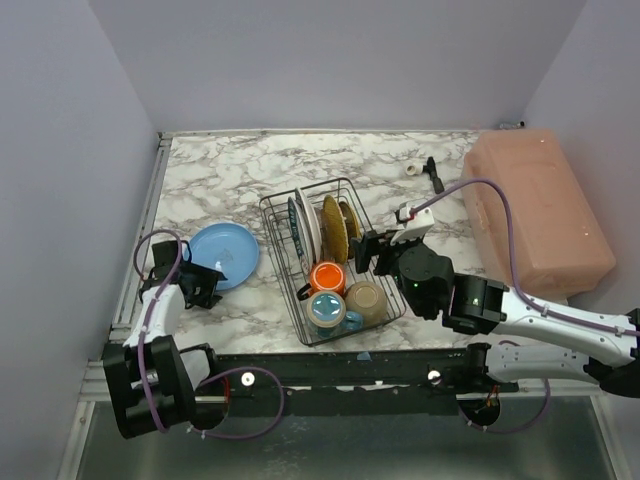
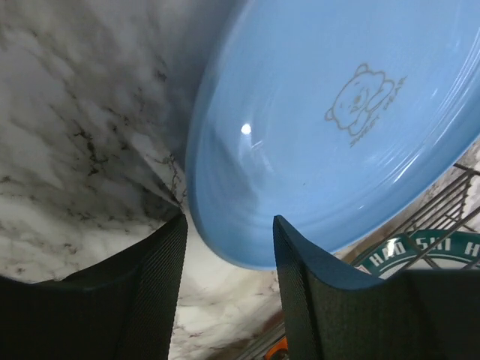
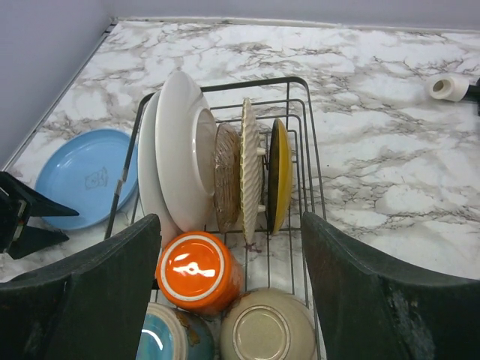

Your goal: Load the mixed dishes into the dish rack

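The left gripper (image 2: 229,225) is standing low at the near-left edge of the blue plate (image 2: 337,112). Its jaws are partly apart, and the rim of the plate is lying in line with the gap between them. I cannot see any pad pressing on the rim, so I am judging that it is not yet holding anything.

From this hand the plate is lying forward and a little to the right, flat on the marble table (image 1: 230,170), with its hollow side up. Being round, it has no long axis, so the thin raised rim is the only part that two fingers can close on. The plate looks like smooth glossy plastic or glaze, with a small bear printed in its middle, and I am expecting it to be slippery.

Just to the right of the plate the dish rack (image 3: 255,82) is standing, a basket of thin black wire with its long side running away from the arms. In it, white plates (image 3: 180,150) and a small yellow plate (image 3: 279,176) are standing on edge. At the near end the orange mug (image 3: 196,271), the blue mug (image 3: 161,337) and a beige bowl (image 3: 270,330) are sitting close together.

The right gripper (image 3: 231,219) is hovering over that near end, wide open and empty. The left arm is clearly nearer to the plate. In my judgement the plate must be turned from flat to upright.
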Robot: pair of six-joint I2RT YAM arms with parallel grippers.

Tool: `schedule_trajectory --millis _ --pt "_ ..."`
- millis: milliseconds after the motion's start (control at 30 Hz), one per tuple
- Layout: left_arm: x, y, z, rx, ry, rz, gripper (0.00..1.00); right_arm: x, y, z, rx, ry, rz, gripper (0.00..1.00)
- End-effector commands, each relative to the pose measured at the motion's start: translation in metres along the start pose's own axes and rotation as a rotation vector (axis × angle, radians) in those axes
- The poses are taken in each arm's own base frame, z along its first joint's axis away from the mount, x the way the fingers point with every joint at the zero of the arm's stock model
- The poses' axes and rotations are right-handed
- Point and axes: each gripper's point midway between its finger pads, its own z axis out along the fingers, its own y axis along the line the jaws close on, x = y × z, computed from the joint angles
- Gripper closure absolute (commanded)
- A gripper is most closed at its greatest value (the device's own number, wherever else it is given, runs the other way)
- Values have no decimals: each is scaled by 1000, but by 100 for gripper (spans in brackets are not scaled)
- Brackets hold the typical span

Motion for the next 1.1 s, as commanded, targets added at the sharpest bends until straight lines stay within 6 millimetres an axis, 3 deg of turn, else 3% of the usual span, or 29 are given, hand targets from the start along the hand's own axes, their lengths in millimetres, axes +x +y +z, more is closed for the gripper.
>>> schedule_trajectory --millis 0,267,367,533,667,900,1067 --pt "-10 -22 8 83 -16 -115 52 -2 -9 -1 32 -31 11 21" --pt "-5 -15 19 50 18 -129 78 3 0 4 15 -12 9 21" --pt "-3 -16 20 62 40 -120 100 4 6 6 2 0 9 21" --pt "-3 -30 7 125 48 -65 100 7 12 8 -15 15 25 21" --pt "-14 -51 -23 213 -33 13 100 8 22 10 -43 23 43 21" --pt "-42 -82 -106 361 -303 156 100 13 42 23 -59 48 26 20" --pt "-35 -114 -165 581 -414 338 100 21 65 31 -121 80 39 14"
